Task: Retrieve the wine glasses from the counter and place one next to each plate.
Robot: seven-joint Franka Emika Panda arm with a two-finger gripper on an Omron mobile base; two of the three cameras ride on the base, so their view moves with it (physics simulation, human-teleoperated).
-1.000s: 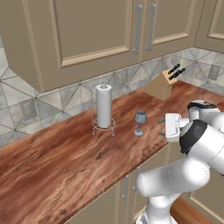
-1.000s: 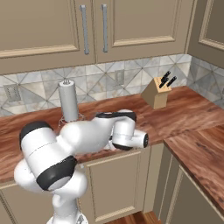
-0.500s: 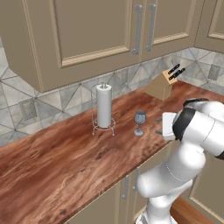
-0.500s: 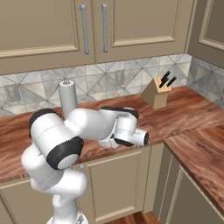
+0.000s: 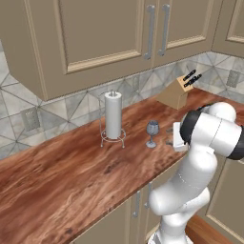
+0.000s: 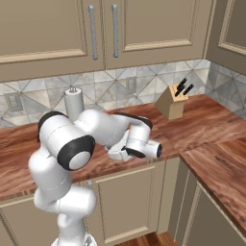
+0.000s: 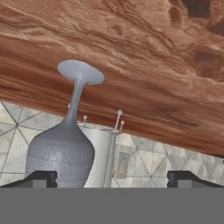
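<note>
The knife block (image 5: 177, 95) holds dark-handled knives. 1 wine glass (image 5: 152, 133) stands upright on the counter (image 5: 71, 176). The gripper (image 7: 112, 177) is spread wide, empty.

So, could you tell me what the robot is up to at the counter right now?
The arm is reaching toward a wine glass standing upright on the counter, to the right of the paper-towel roll. Its tool is open and holds nothing; in the hand view the glass sits close in front, toward one fingertip rather than centred. A knife block stands further along the counter.
</note>
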